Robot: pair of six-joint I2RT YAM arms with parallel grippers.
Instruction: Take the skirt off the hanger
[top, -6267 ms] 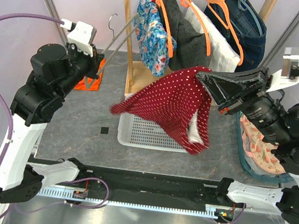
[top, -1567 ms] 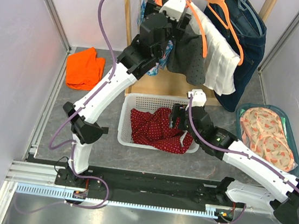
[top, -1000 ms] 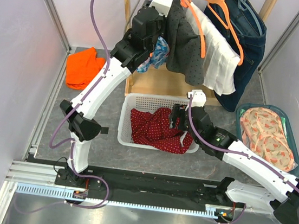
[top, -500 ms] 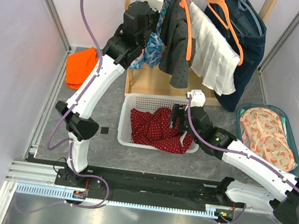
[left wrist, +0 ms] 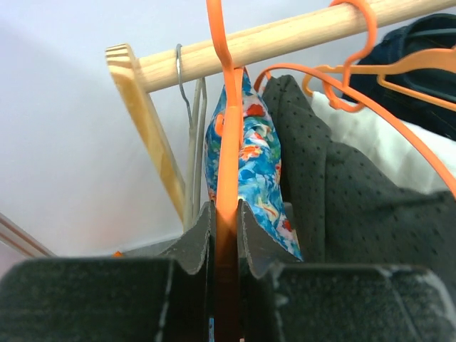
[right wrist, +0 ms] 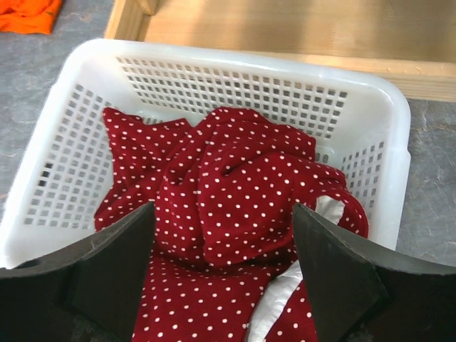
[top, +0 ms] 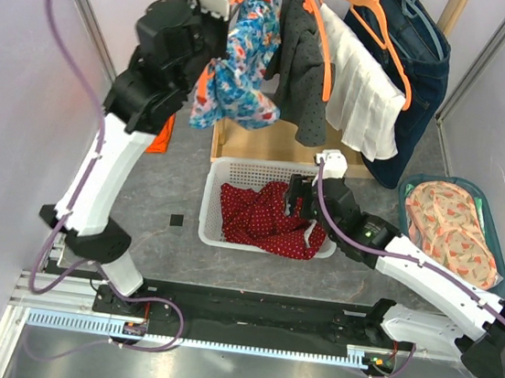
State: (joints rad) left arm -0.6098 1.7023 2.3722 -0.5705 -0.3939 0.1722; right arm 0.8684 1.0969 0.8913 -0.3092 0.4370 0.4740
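Note:
A blue floral skirt (top: 241, 58) hangs on an orange hanger (left wrist: 229, 135). My left gripper (left wrist: 225, 214) is shut on the hanger's near arm, high at the left end of the wooden rod (left wrist: 285, 39). The skirt (left wrist: 251, 167) drapes just behind the fingers. The hanger's hook runs out of the top of the left wrist view. My right gripper (right wrist: 222, 214) stands open, low over a red polka-dot garment (right wrist: 235, 206) lying in the white basket (right wrist: 235, 85). Nothing is between its fingers. From above, that gripper (top: 300, 195) sits at the basket's right side.
On the rod hang an empty wire hanger (left wrist: 187, 85), a grey dotted garment (top: 300, 66), a white one (top: 362, 83) and a denim one (top: 416, 62). A blue tub of patterned cloth (top: 450, 232) stands at the right. An orange cloth (top: 160, 136) lies left of the rack.
My left gripper has closed on the orange hanger and swung left and toward me, carrying the floral skirt away from the other garments. The right arm has stayed over the basket.

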